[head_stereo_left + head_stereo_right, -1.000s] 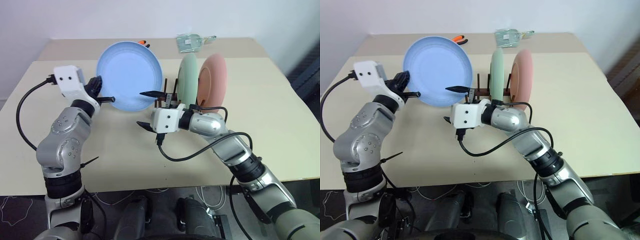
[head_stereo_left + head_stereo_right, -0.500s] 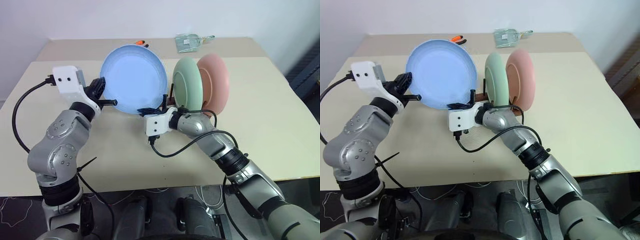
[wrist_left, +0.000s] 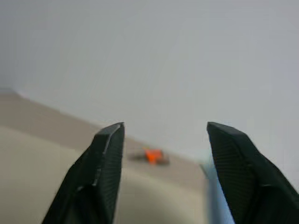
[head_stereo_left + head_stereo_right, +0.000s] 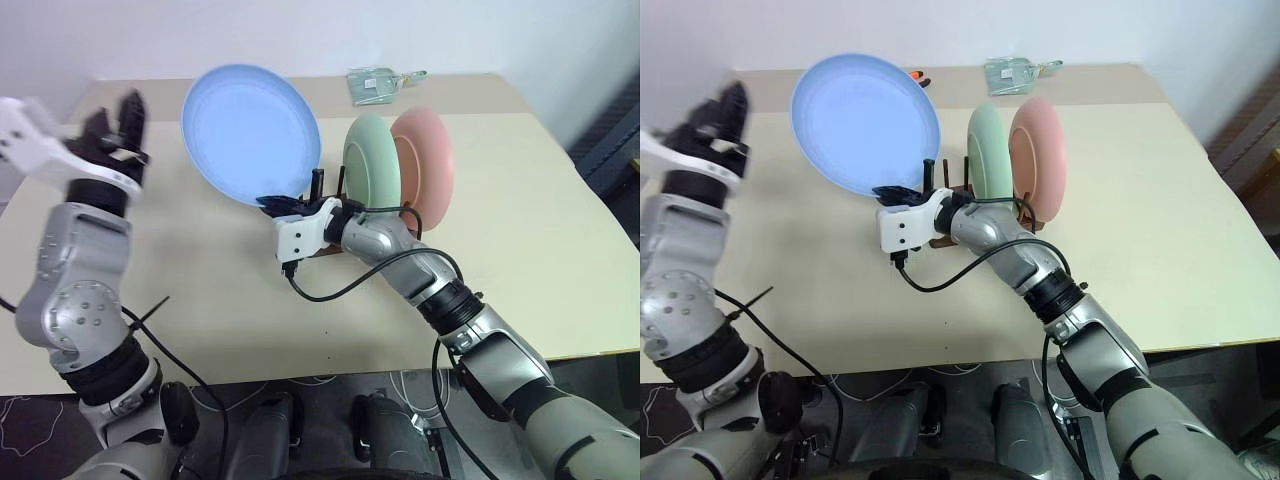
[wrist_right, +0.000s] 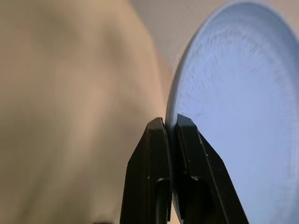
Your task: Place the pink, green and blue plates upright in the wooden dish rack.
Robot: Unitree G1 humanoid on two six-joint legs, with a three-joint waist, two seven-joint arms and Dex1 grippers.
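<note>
The blue plate point(image 4: 250, 130) is held up on edge over the table, left of the wooden dish rack point(image 4: 318, 184). My right gripper point(image 4: 275, 203) is shut on its lower rim, and in the right wrist view both fingers point(image 5: 159, 140) pinch the plate's edge point(image 5: 233, 116). The green plate point(image 4: 368, 160) and the pink plate point(image 4: 430, 160) stand upright in the rack, the pink one at the right. My left gripper point(image 4: 118, 115) is raised at the far left, apart from the blue plate, open and empty point(image 3: 163, 154).
A second table behind holds a clear plastic packet point(image 4: 378, 82) and an orange-handled tool point(image 4: 918, 75). The cream table point(image 4: 520, 250) has bare room to the right of the rack and in front of it. My right arm's cable point(image 4: 340, 292) loops over the table below the rack.
My left gripper let go of the blue plate's left rim, opened, and swung up and to the left. My right gripper closed on the plate's lower rim and now carries it alone.
</note>
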